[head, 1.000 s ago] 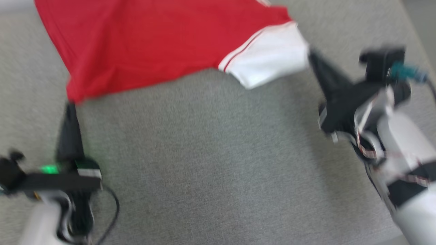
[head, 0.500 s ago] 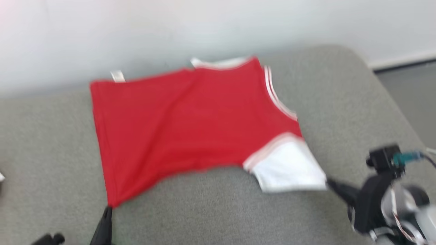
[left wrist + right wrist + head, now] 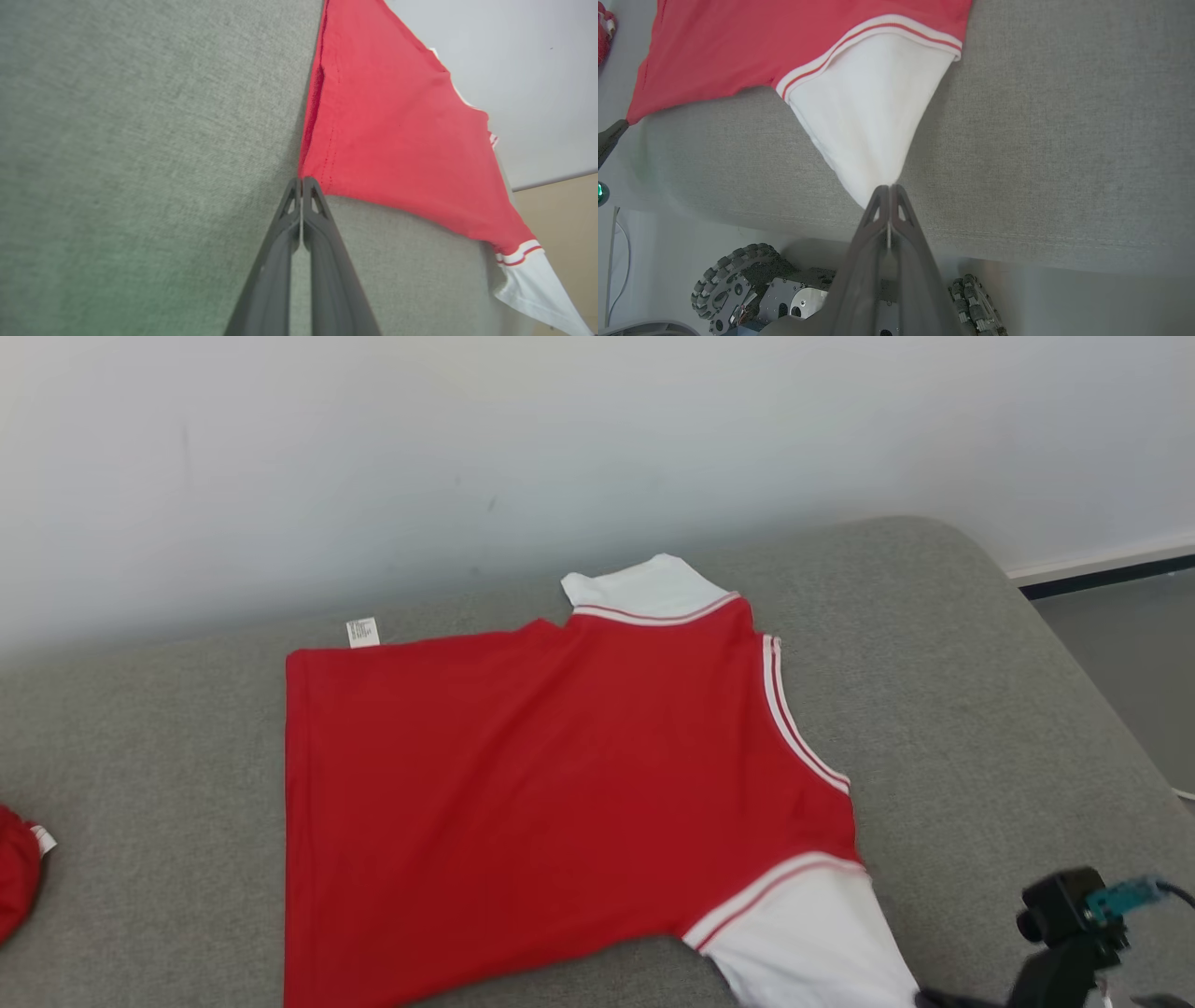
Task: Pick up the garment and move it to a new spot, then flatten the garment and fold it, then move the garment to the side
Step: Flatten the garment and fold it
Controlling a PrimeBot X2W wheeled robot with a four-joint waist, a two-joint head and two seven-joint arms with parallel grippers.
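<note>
on grey cushion (image 3: 980, 709), left hand (image 3: 302, 179), right hand (image 3: 888, 187) pinch garment (image 3: 523, 784); red cloth (image 3: 14, 868) far left

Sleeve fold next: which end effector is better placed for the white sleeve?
Likely right: the right end effector pinches the white sleeve tip; the left end effector holds the red hem corner.

The far side of the scene is closed by a plain matt white wall (image 3: 597, 448), faintly specked in places and lit by soft, even, diffuse light. Set directly against it is a broad upholstered surface (image 3: 990, 709) covered in grey woven fabric, its top flat, its far right corner rounded, and a stitched seam (image 3: 1017, 235) running along its near edge. To the right, a white skirting board (image 3: 1102, 565) with a dark lower strip meets a smooth grey floor (image 3: 1134, 681).
</note>
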